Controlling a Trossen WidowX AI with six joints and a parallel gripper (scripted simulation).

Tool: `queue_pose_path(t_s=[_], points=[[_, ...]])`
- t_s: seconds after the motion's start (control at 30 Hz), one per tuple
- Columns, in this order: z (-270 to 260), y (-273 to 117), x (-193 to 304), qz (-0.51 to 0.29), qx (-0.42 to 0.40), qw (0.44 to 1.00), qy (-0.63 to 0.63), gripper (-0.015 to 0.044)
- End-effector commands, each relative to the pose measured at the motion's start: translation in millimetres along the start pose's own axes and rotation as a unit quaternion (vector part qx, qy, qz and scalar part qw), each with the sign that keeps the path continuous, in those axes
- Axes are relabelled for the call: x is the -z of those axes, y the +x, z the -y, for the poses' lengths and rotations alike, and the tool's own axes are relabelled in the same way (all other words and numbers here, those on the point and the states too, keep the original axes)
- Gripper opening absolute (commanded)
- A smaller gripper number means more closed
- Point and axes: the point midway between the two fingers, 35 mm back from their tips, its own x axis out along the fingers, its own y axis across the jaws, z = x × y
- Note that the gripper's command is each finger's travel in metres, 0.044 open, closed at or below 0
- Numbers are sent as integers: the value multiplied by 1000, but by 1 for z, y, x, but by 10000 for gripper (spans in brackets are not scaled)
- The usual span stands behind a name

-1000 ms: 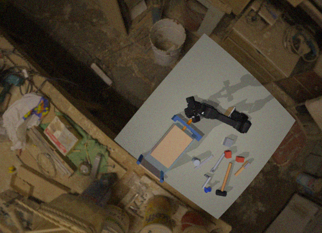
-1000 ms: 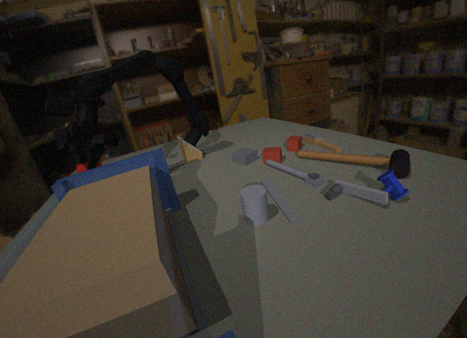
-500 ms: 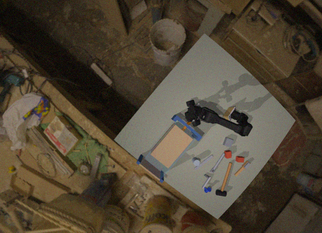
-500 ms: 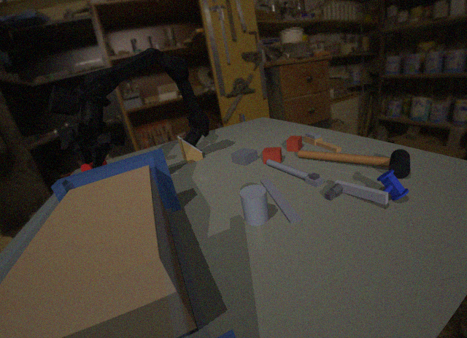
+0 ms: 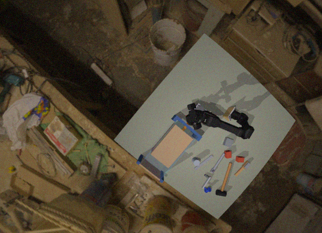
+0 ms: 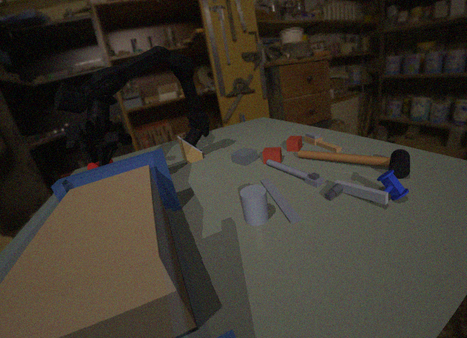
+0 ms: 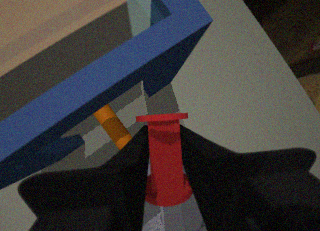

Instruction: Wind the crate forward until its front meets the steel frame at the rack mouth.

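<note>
The crate [image 5: 172,146] [image 6: 101,221] [image 7: 60,21] sits flat in the clear-panelled cubby. Its front is close behind the blue frame [image 5: 197,135] [image 6: 156,160] [image 7: 115,67]; a narrow gap shows from above. An orange strap [image 5: 184,127] [image 7: 113,126] runs from under the frame toward the winch. My gripper [image 7: 161,128] is shut on a red flanged grip [image 7: 165,161] [image 6: 93,165], just outside the frame. Grey metal [image 7: 172,221] shows below the grip; I cannot tell how much is winch or handle. The round hole and square key are hidden.
Right of the cubby lie a grey cylinder [image 5: 195,161] [image 6: 254,205], grey bars, a mallet [image 5: 226,176] [image 6: 350,158], a small chisel [image 5: 241,168], red blocks [image 5: 227,154] [image 6: 271,155], a grey block [image 5: 228,141] and a blue-knobbed tool [image 5: 207,189] [image 6: 392,185]. A board [image 5: 229,112] [image 6: 190,152] stands by the arm's base.
</note>
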Motion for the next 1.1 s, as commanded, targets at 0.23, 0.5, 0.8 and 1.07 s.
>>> queue_pose_path(t_s=[0.23,0.5,0.8,1.07], points=[[-27,0,9,-9,-15,1000,4,0],[-38,-3,14,-9,-16,1000,4,0],[-48,-6,21,-10,-16,1000,4,0],[-57,-9,28,-10,-16,1000,4,0]])
